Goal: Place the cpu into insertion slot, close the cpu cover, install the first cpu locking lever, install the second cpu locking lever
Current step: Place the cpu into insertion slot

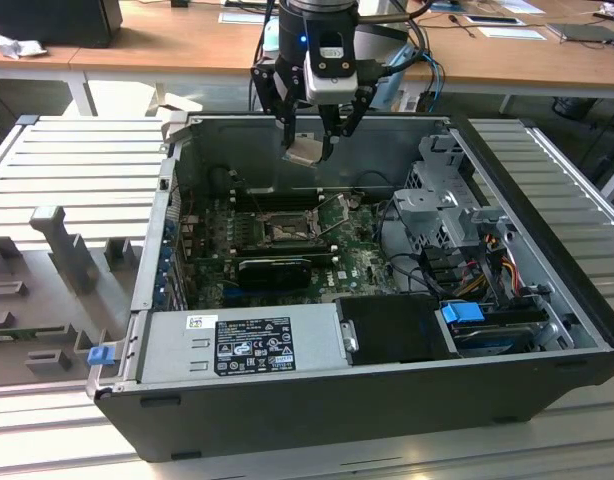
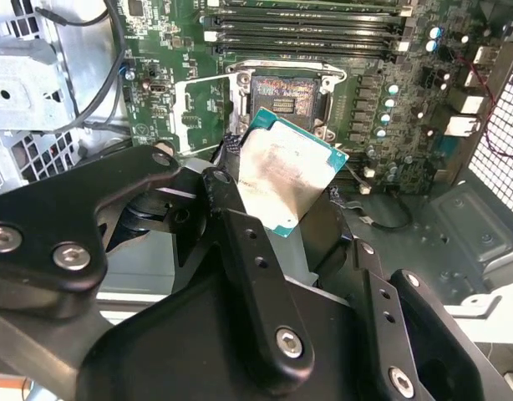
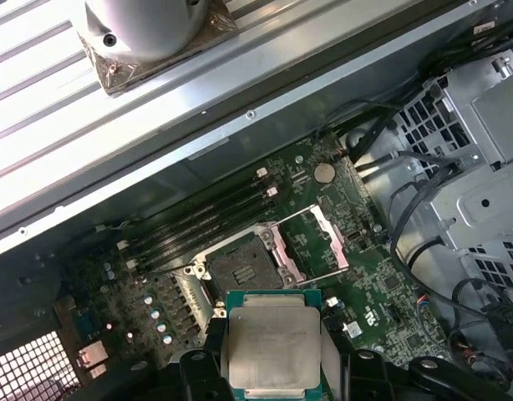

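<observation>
While the cpu (image 3: 271, 342) hangs clamped by its edges between the fingers of the gripper (image 1: 309, 146), it is held in the air above the motherboard (image 3: 369, 288), apart from the bare socket (image 3: 240, 266). Just beside that socket the cpu cover (image 3: 332, 240) lies swung open, all inside an open computer case (image 1: 317, 410).

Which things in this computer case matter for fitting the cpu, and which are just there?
Job: pincer holding small grey-silver square cpu; open black socket; hinged-open metal cpu cover frame.
Just there: long black card; grey power supply box; round silver coin battery.
</observation>
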Controlling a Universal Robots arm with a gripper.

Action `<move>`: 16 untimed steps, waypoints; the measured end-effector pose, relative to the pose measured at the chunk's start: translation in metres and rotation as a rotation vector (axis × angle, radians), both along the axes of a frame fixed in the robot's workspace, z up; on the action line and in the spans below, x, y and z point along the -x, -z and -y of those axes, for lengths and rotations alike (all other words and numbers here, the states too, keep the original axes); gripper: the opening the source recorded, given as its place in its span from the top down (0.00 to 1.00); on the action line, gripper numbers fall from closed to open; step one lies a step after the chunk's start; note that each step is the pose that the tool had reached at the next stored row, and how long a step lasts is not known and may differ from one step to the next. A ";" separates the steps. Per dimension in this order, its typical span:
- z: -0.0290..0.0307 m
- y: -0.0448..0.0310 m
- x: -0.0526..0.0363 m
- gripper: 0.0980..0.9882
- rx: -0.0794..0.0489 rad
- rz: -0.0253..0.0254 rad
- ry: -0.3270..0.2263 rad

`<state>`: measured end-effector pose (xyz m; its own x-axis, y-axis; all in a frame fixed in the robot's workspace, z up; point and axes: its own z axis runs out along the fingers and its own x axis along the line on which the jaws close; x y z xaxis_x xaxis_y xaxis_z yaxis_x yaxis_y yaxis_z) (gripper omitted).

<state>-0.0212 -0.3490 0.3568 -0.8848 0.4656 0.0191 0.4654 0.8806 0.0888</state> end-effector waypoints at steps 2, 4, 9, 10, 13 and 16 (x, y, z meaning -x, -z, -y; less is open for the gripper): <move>0.0000 0.0000 0.0000 0.52 0.000 0.0000 0.004; 0.0000 0.0001 0.0000 0.52 0.000 0.0000 0.011; 0.0000 0.0003 0.0000 0.52 0.000 0.0000 0.031; 0.0000 0.0004 0.0000 0.52 0.000 0.0000 0.035; 0.0000 0.0006 0.0000 0.52 0.000 0.0000 0.050; 0.0000 0.0007 0.0000 0.52 0.000 0.0000 0.066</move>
